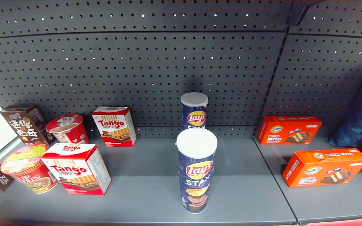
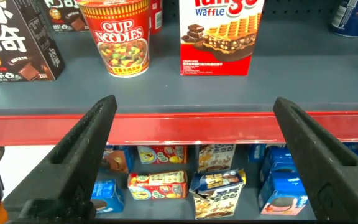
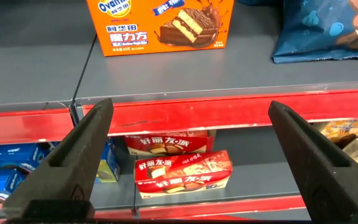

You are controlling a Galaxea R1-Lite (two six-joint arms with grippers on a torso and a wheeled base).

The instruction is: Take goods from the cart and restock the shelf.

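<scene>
Facing the shelf (image 1: 143, 188) from low in front, both arms level with its red front edge (image 2: 185, 127). Holding the left gripper (image 2: 194, 109) spread wide and empty, aimed at that edge just below a cup noodles tub (image 2: 117, 37), a waffle box (image 2: 222, 37) and a dark brown box (image 2: 17, 43) near the shelf front. Holding the right gripper (image 3: 190, 109) equally wide and empty, before the edge under an orange cake box (image 3: 160, 25), with a blue bag (image 3: 328, 31) beside it.

From the head view: front chip can (image 1: 196, 175) upright mid-shelf, rear chip can (image 1: 194, 113) upright behind it by the pegboard back (image 1: 137, 69), the two apart. Left of them, more waffle boxes, noodle cups and dark boxes in two loose rows. Right of them, past the deck seam, two orange boxes one behind the other, then blue bags.

On the lower shelf under the red edge: small blue boxes (image 2: 284, 186) and red cake boxes (image 3: 182, 174).
</scene>
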